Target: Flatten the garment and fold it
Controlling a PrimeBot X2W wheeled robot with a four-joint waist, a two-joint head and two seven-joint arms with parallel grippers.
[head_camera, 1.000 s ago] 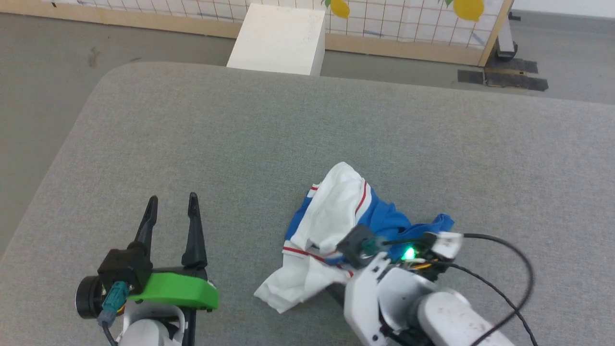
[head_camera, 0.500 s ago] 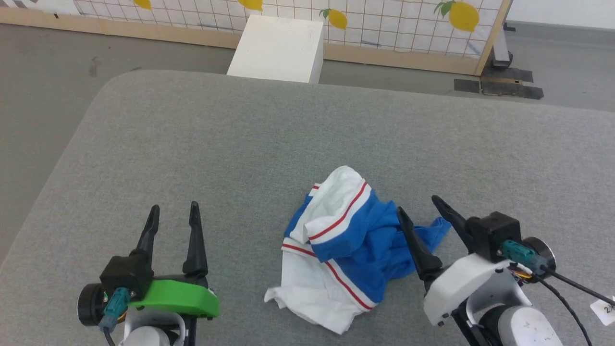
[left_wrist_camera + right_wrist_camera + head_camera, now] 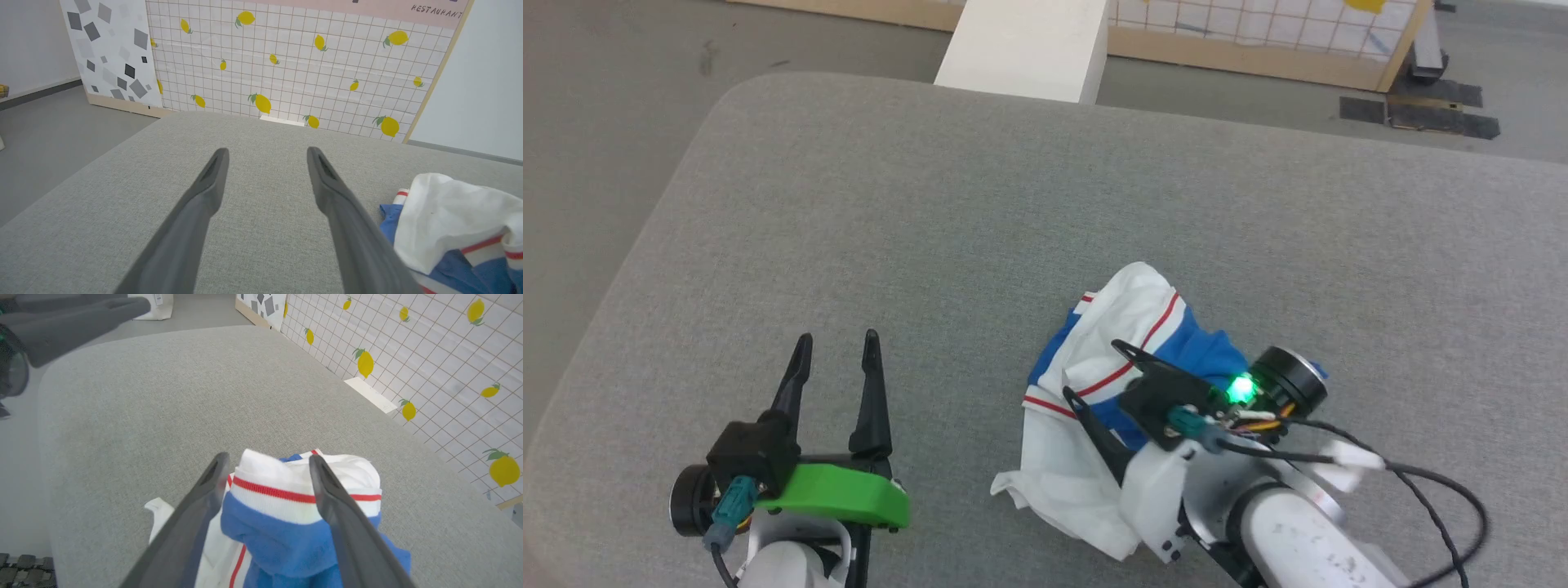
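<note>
Head view gives us the garment (image 3: 1131,306) lying crumpled in a heap on the grey padded table (image 3: 931,204), towards its near right part, with white cloth, blue cloth and thin red stripes all bunched together. We see the right gripper (image 3: 1090,369) reaching over the heap from the near side, its two dark fingers spread wide above the folds. In the right wrist view that gripper (image 3: 268,456) stands with its jaws far apart, and a raised fold of the garment (image 3: 286,539), a white band with a red stripe over blue, sits between them; we cannot tell whether the fingers press on the cloth. We find the left gripper (image 3: 838,335) well to the left of the heap, over bare table, fingers spread and holding nothing. Its own wrist view shows the left gripper (image 3: 267,150) wide too, the garment (image 3: 449,204) at the lower right, and a lemon-patterned panel (image 3: 286,61) beyond the table's far edge.
</note>
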